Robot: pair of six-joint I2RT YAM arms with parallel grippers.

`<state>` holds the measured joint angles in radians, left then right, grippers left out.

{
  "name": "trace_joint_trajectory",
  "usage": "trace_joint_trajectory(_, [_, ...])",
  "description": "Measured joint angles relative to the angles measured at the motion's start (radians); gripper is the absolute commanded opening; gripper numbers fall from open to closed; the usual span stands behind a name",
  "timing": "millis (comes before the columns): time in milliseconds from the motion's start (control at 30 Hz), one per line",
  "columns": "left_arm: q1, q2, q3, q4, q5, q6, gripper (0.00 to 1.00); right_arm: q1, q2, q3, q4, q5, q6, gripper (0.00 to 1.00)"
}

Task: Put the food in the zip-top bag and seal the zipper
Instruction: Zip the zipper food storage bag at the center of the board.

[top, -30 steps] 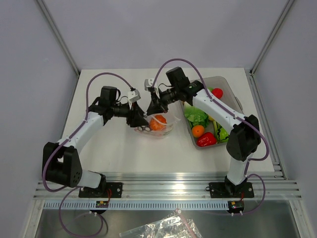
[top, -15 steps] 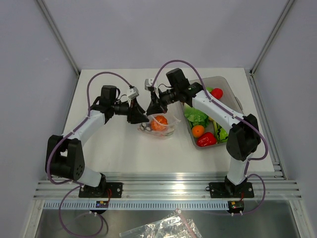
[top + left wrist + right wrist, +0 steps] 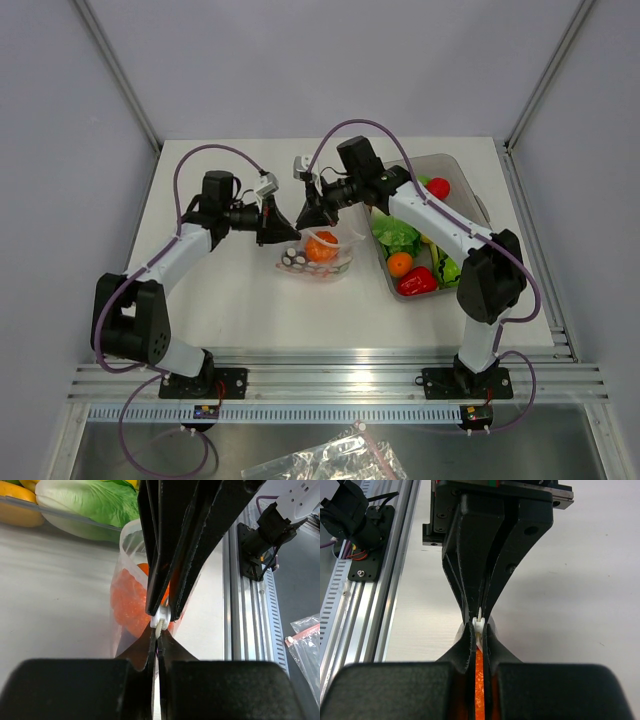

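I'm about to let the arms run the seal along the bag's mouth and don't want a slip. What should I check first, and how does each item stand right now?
1. The left gripper is shut on the zipper: ok.
2. The right gripper is shut on the zipper: ok.
3. Some orange food sits inside the zip-top bag: ok.
4. Whole zipper pressed shut: cannot tell.
5. The zip-top bag lies apart from the tray: ok.

1. The left hand [image 3: 291, 234] and right hand [image 3: 304, 222] meet tip to tip on the zipper [image 3: 160, 618]; each blocks the other's way forward.
2. Behind the left hand: open tabletop [image 3: 230, 300].
3. Behind the right hand: a tray [image 3: 465, 195].
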<state>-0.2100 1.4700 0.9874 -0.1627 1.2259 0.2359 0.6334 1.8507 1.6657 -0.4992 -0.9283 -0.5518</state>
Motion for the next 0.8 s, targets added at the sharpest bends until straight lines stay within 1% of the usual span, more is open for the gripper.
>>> trace_joint_trajectory(133, [0.001,-0.025,-0.033,0.045,-0.021,-0.027,0.00,0.000,0.000,-0.013,0.011,-0.002,0.001,0.00])
trace_joint_trajectory(333, [0.013,-0.094,-0.129,0.163,-0.073,-0.112,0.00,-0.001,-0.022,-0.075,0.050,-0.008,0.007,0.00])
trace_joint_trajectory(567, [0.028,-0.112,-0.134,0.220,-0.089,-0.159,0.00,-0.018,-0.099,-0.171,0.081,0.001,0.010,0.00])
trace_joint_trajectory(800, [0.052,-0.129,-0.148,0.278,-0.106,-0.203,0.00,-0.046,-0.142,-0.229,0.084,0.017,0.014,0.00])
